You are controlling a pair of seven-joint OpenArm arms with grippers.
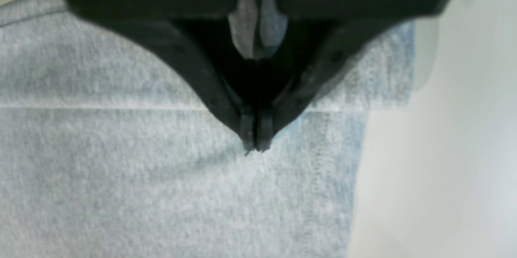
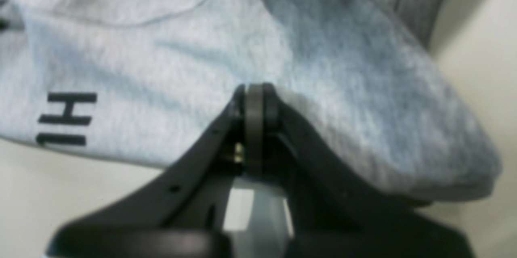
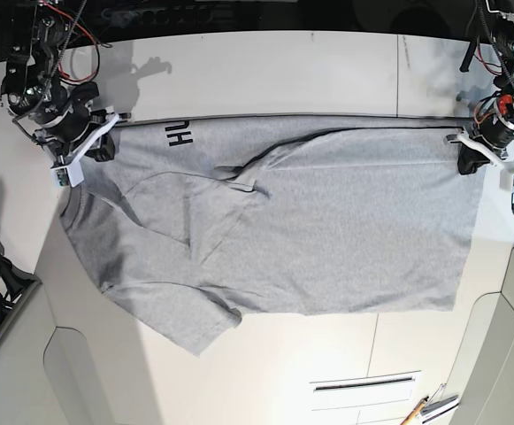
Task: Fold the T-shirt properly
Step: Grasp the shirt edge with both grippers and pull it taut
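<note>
My left fingers [image 1: 254, 145] and right fingers [image 2: 254, 96] both pinch the light heather-grey cotton T-shirt [image 3: 327, 221]; uneven pulling could skew its fold.

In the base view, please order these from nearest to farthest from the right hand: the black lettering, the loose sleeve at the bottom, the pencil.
From the right hand, at left:
1. Black block lettering, just beside it on the light grey T-shirt.
2. Loose short sleeve, lower left.
3. Wooden pencil, bottom right.
</note>
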